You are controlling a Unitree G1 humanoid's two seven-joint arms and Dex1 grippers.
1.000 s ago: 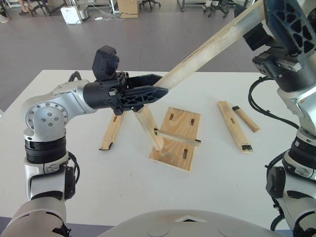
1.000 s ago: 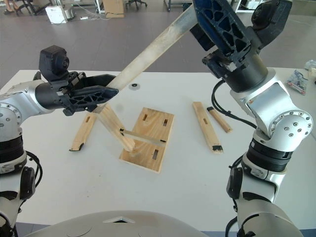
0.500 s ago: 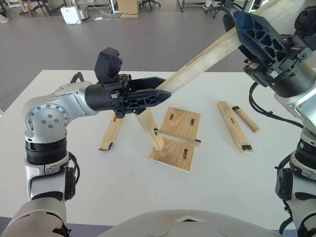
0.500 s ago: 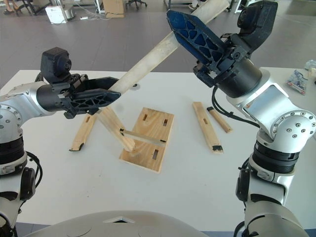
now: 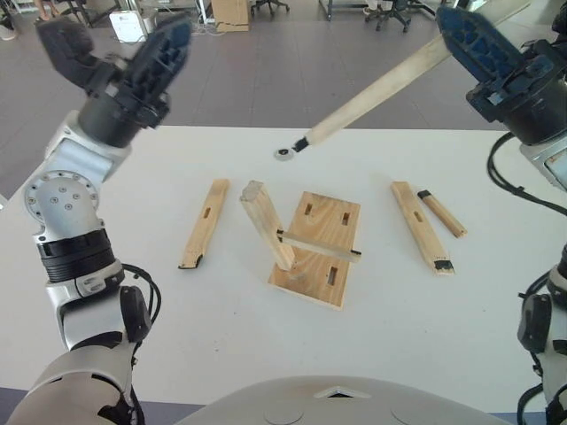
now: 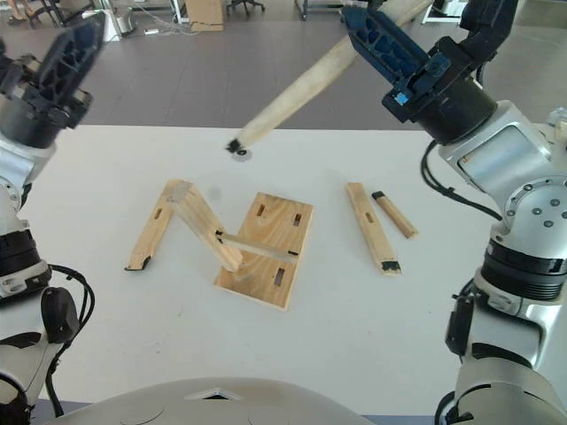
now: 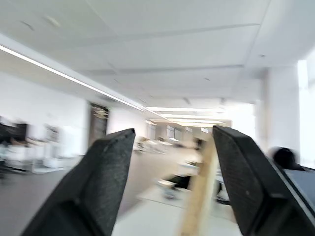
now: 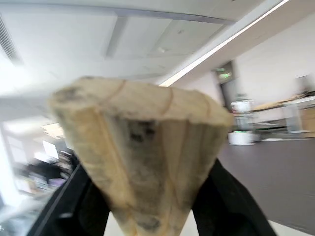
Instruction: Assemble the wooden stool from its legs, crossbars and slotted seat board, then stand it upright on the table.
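Above the table [image 5: 221, 328], leg [image 5: 372, 96] in right hand [image 5: 450, 44]

My right jaws and left jaws are blue-black with a triangular lattice. The long leg [image 5: 372, 97] is pale wood, black-tipped. The seat board [image 5: 326, 227] is light pine, dark-slotted, on the white surface [image 5: 133, 292].

Open-plan lab or office: wheeled chairs [image 5: 390, 16], bare floor [image 5: 257, 80], ceiling strip lights [image 7: 64, 74].
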